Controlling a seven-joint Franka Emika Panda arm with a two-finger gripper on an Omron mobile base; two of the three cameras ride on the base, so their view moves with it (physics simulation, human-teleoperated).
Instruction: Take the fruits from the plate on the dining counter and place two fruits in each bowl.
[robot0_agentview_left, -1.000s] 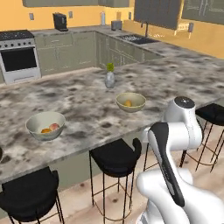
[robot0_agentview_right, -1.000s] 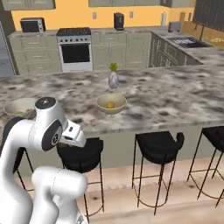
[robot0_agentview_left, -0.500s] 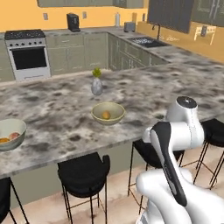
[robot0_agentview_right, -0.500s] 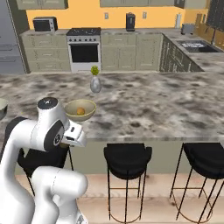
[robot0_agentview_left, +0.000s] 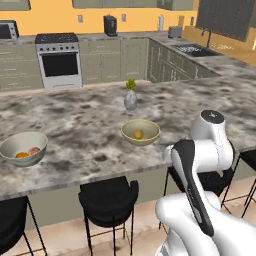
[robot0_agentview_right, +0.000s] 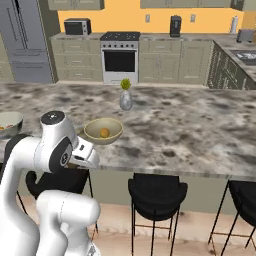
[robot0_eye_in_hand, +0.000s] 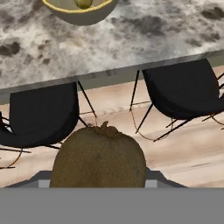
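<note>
A dark brownish-green fruit (robot0_eye_in_hand: 99, 156) sits right at the bottom of the hand view, covering my fingertips; my gripper (robot0_agentview_right: 89, 159) is shut on it, low in front of the dining counter's (robot0_agentview_left: 85, 125) near edge. The nearer beige bowl (robot0_agentview_left: 140, 132) (robot0_agentview_right: 103, 131) (robot0_eye_in_hand: 81, 9) holds one yellow-orange fruit (robot0_agentview_left: 138, 134) (robot0_agentview_right: 104, 132). Further left, the other bowl (robot0_agentview_left: 24, 147) (robot0_agentview_right: 7, 123) holds the orange fruit (robot0_agentview_left: 21, 155) and the pinkish-red fruit (robot0_agentview_left: 34, 150). The plate is out of view.
A small grey vase (robot0_agentview_left: 130, 100) (robot0_agentview_right: 126, 100) with a yellow-green sprig stands behind the nearer bowl. Black stools (robot0_agentview_left: 107, 197) (robot0_agentview_right: 156, 192) (robot0_eye_in_hand: 41, 116) line the counter's near side above a wooden floor. A stove (robot0_agentview_left: 59, 60) and cabinets stand along the back wall.
The whole scene has shifted in both base views, so the base has driven and turned. The arm's pose looks much the same, and the bowls keep their contents.
</note>
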